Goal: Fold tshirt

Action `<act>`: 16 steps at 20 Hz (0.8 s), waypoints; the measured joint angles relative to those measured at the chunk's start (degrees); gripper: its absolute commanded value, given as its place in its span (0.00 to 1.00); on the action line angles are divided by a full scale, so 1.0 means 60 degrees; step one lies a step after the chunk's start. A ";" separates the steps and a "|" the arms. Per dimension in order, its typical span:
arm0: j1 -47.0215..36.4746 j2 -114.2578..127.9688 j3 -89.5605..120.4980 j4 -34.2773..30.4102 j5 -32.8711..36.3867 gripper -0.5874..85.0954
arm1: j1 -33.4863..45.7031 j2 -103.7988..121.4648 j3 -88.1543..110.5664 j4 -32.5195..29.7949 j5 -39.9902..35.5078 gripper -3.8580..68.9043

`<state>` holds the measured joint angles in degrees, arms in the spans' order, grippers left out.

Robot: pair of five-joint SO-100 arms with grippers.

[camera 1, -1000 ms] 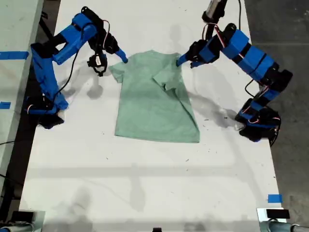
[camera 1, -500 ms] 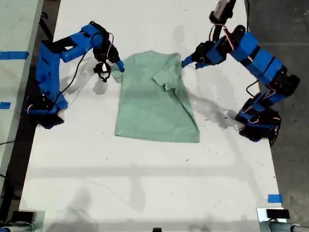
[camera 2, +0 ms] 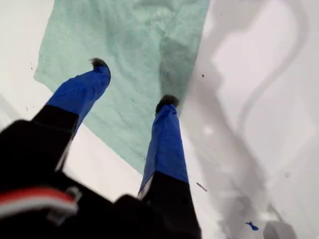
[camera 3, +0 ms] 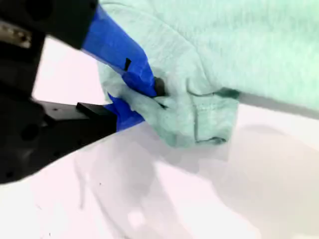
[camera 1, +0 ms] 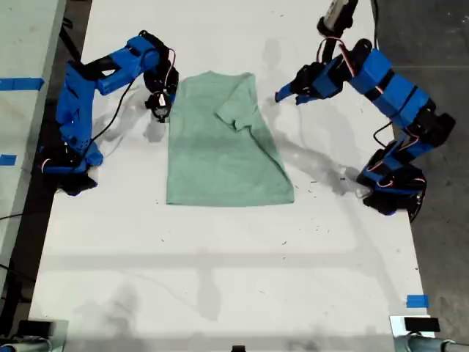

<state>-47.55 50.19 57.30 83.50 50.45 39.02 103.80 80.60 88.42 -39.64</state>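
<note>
One tshirt [camera 1: 223, 143], pale mint green, short-sleeved, lay flat on the white table [camera 1: 220, 264] approx. mid-way btwn the two arms, nearer the far end in the exterior view. The sleeve on the exterior view's right was folded inward over the chest, giving a diagonal flap; hem ran straight across the near side. Fabric looked smooth w/ faint creases, stitched hem visible at the sleeve edge in the second wrist view.

Two blue SO-100 arms, one per side of the table. My second gripper [camera 3: 149, 99] was the one at the exterior view's left [camera 1: 163, 103], at the shirt's shoulder/sleeve on that side. Its jaws were clamped down on a bunched bit of sleeve cloth, fabric pinched btwn the blue fingers [camera 3: 124, 59] and gathered into a small lump just past the tips.

My first gripper [camera 2: 132, 84] was at the exterior view's right [camera 1: 286, 94], hovering above the table just beside the shirt's edge, not touching it. Jaws stood wide apart, nothing btwn them; cloth showed under and beyond the two fingertips [camera 2: 167, 102].

Blue tape pieces: two on the surface at the exterior view's left [camera 1: 20, 83], one near the table's near corner at the exterior view's right [camera 1: 416, 301].
</note>
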 measured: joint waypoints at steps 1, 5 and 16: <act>-0.0044 0.0366 0.0015 0.0278 0.0000 0.01 | 0.0000 0.0000 0.0000 0.0000 0.0000 0.32; 0.0249 0.1846 -0.0293 0.0586 0.0073 0.01 | 0.0029 0.0015 0.0059 -0.0029 0.0000 0.32; 0.3062 -0.0688 -0.2432 -0.3208 0.0088 0.30 | 0.0103 0.0117 0.0498 -0.0029 0.0000 0.32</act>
<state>-29.18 46.05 42.71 64.25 50.98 39.64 104.50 83.58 88.24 -39.64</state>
